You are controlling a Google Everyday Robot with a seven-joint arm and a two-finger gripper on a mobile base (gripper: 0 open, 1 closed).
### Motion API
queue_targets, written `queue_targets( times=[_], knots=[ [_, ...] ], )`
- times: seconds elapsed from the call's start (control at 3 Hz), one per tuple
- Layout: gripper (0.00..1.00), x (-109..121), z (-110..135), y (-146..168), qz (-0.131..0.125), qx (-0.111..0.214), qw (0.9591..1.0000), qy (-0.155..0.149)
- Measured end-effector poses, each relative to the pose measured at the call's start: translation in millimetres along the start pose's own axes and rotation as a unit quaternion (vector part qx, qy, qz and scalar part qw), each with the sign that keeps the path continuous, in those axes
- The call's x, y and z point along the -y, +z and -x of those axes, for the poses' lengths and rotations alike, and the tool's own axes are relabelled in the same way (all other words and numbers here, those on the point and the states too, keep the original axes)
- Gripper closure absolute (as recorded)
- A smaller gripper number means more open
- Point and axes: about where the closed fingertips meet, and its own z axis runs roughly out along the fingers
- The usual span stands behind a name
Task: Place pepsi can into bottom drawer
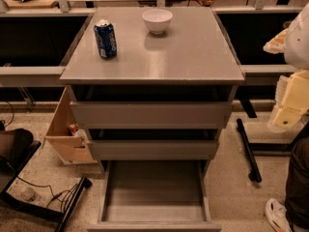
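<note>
**Q:** What fills most of your view?

**A:** A grey cabinet (pixel 152 115) with three drawers. Its flat worktop (pixel 193 57) carries two things. The upper two drawers are pushed in. The bottom drawer (pixel 153 190) is pulled out towards me, and its flat floor and low sides show.

**Q:** And your end effector?

**A:** My end effector (pixel 291 103) hangs at the right edge of the view, beside the cabinet and higher than its worktop. It is well apart from everything on the worktop. It is fully open, and it has hold of nothing.

**Q:** What are the smaller things?

**A:** A white bowl (pixel 157 20) sits at the back of the worktop, near the middle. The pepsi can (pixel 105 38) stands upright on the worktop to the left of the bowl, apart from it and close to the left edge. It is not in the bottom drawer.
</note>
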Motion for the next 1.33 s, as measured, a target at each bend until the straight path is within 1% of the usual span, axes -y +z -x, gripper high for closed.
queue_targets(
  times=[0.33, 0.67, 1.0, 1.33],
  knots=[
    [0.0, 0, 0, 0, 0.0, 0.0, 1.0, 0.0],
    [0.0, 24, 12, 9, -0.017, 0.035, 0.9991, -0.014],
    [0.0, 89, 44, 29, -0.051, 0.134, 0.9889, -0.04],
    [0.0, 156, 86, 46, -0.082, 0.26, 0.9606, -0.05]
  ],
)
